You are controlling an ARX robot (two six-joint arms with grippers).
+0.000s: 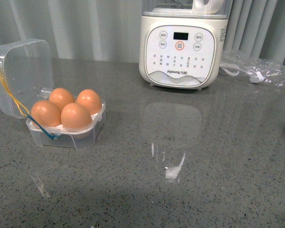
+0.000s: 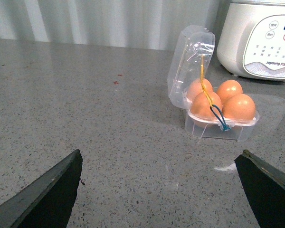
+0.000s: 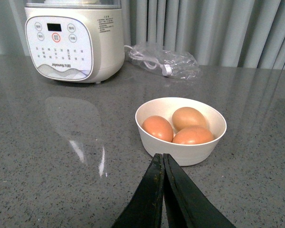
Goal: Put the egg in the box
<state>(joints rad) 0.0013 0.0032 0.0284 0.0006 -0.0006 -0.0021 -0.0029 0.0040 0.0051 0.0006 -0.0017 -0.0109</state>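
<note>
The clear plastic box (image 1: 66, 136) stands at the table's left with its lid (image 1: 23, 71) hinged up and open. Several brown eggs (image 1: 76, 115) that look alike fill its cups; I cannot tell the task's egg from the others. A yellow and a blue band hang over the box's front. In the left wrist view the box (image 2: 223, 132) and its eggs (image 2: 240, 107) lie well ahead of my left gripper (image 2: 160, 156), which is open and empty. My right gripper (image 3: 162, 156) is shut on nothing, just short of a white bowl (image 3: 180, 145) holding three more brown eggs (image 3: 157, 127). Neither arm shows in the front view.
A big white appliance (image 1: 180, 47) with a button panel stands at the back of the grey speckled table. To its right lies a crumpled clear plastic bag (image 1: 254, 69) with a cable in it. Grey curtains hang behind the table.
</note>
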